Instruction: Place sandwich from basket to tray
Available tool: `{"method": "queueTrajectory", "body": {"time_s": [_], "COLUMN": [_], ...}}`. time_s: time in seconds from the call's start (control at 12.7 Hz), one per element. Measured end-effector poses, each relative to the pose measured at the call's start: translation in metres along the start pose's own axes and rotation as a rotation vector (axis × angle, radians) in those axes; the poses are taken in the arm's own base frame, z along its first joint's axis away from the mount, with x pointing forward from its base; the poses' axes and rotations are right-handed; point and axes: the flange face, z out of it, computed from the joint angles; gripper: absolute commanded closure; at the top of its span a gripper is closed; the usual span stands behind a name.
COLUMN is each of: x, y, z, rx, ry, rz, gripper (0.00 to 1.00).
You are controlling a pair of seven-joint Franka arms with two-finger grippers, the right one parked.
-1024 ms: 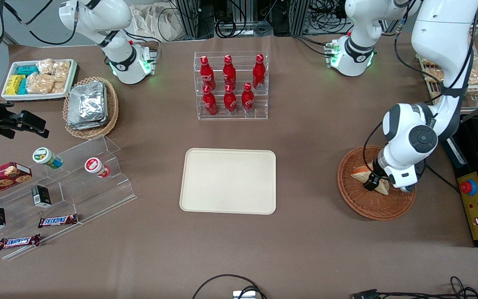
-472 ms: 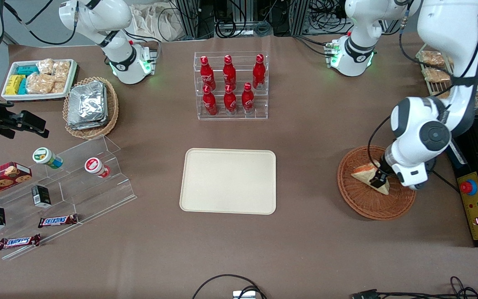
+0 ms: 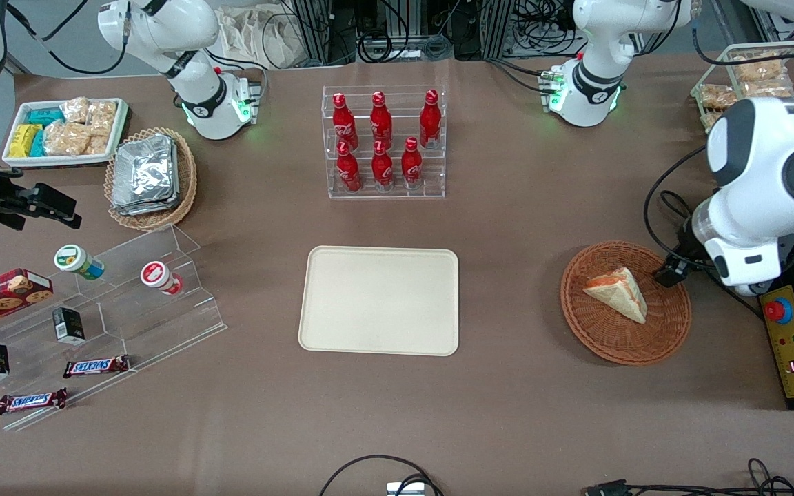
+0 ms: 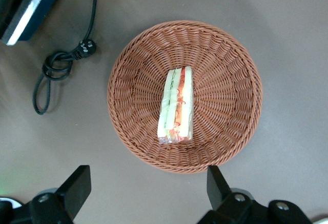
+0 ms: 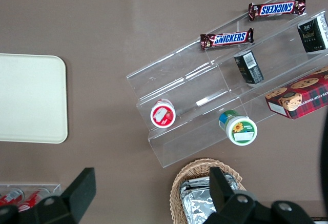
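Note:
The sandwich (image 3: 619, 293), a pale bread wedge with orange-red and green filling, lies alone in the reddish-brown wicker basket (image 3: 666, 331). My left gripper (image 3: 670, 271) hangs high over the basket's rim on the side toward the working arm's end, clear of the sandwich. In the left wrist view the sandwich (image 4: 177, 106) rests on its side in the basket (image 4: 225, 55), and the gripper (image 4: 147, 190) is open with nothing between its fingers. The cream tray (image 3: 380, 300) sits at the table's middle with nothing on it.
A clear rack of red bottles (image 3: 383, 141) stands farther from the front camera than the tray. A yellow box with a red button (image 3: 790, 337) lies beside the basket. A black cable (image 4: 51, 75) coils near the basket. Stepped acrylic shelves with snacks (image 3: 94, 317) sit toward the parked arm's end.
The gripper was down at the sandwich in the basket; it has risen almost straight up with nothing in it. The sandwich stays in the basket.

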Motion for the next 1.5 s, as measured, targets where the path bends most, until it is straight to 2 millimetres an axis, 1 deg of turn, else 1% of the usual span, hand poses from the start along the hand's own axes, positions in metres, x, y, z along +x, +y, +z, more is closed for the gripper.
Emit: {"method": "queueTrajectory", "body": {"time_s": [0.08,0.16,0.24,0.31,0.39,0.55,0.71,0.87,1.02,1.34,1.5], "x": [0.0,0.0,0.001,0.0,-0.001,0.002,0.003,0.001,0.0,-0.004,-0.007], "y": [-0.001,-0.001,0.001,0.003,0.004,-0.003,-0.007,-0.004,-0.001,0.005,0.008], "z": [-0.001,0.005,0.018,0.04,0.067,0.117,0.154,0.18,0.194,0.199,0.205], "rx": [0.001,0.004,-0.002,-0.018,-0.039,-0.079,-0.105,-0.115,-0.115,-0.124,-0.119], "ry": [0.0,-0.003,-0.001,0.006,0.015,0.031,0.039,0.038,0.034,0.035,0.031], "rz": [0.005,0.007,0.008,0.01,0.0,-0.035,-0.046,-0.052,-0.059,-0.081,-0.081], "gripper": [0.0,0.0,0.0,0.0,0.0,0.0,0.0,0.0,0.0,0.0,0.0]}}
